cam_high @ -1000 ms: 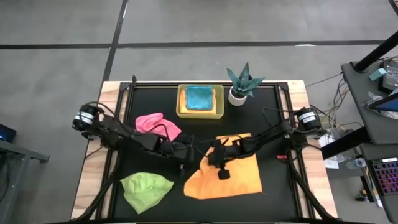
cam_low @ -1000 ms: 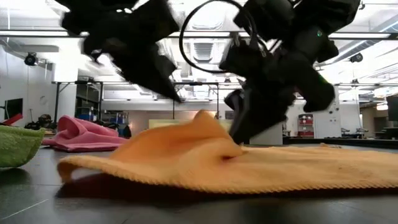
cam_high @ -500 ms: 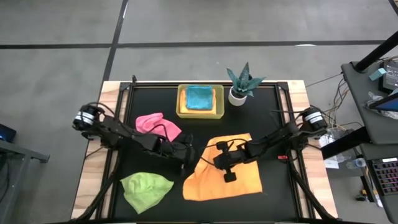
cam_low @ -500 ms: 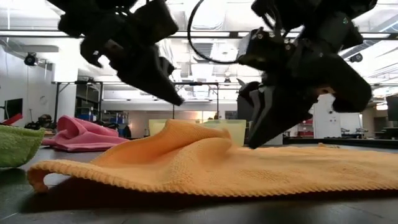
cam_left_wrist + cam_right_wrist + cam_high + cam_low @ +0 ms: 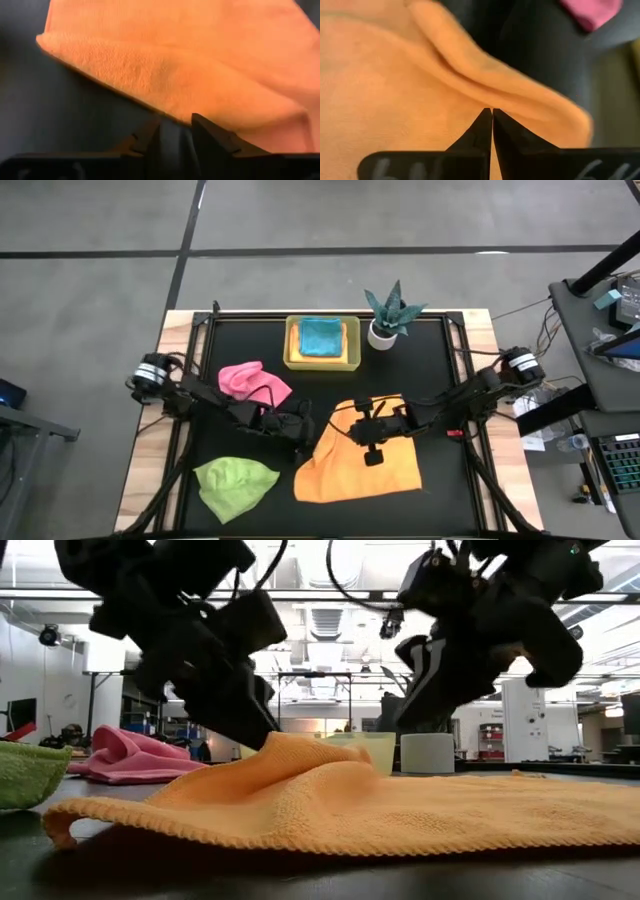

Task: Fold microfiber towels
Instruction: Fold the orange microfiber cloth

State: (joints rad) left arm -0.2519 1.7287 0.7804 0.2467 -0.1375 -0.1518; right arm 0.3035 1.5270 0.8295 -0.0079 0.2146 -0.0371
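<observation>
An orange-yellow towel [image 5: 370, 465] lies mostly flat on the black mat, near the middle of the table. Its left edge is raised in a rounded fold [image 5: 300, 755]. My left gripper [image 5: 303, 432] is slightly open, with its tips at that fold. My right gripper [image 5: 352, 428] is shut, with its tips at the far side of the fold [image 5: 491, 111]. A pink towel [image 5: 253, 380] lies bunched at the left, and a lime green one [image 5: 235, 482] at the near left. A turquoise one [image 5: 320, 337] lies folded in the yellow tray. A second orange-yellow towel shows under the turquoise one. My left gripper's fingertips [image 5: 200, 125] meet the raised left edge of the orange towel [image 5: 170, 107], coming from the table's left and slanting down. No cloth shows between the fingers. The towel stays on the mat. My right gripper stands at the fold's ridge [image 5: 520, 107]; I cannot tell whether it touches it.
The yellow tray [image 5: 292, 350] stands at the far middle. A small teal plant in a white pot [image 5: 385, 320] is to its right. Bare black mat shows to the right of the orange towel and along the near edge.
My right gripper has risen off the orange towel and drawn back toward the table's far right. My left gripper has come down onto the raised fold. The fold has grown lower and broader, and the towel's near left edge has slid toward the table's left.
</observation>
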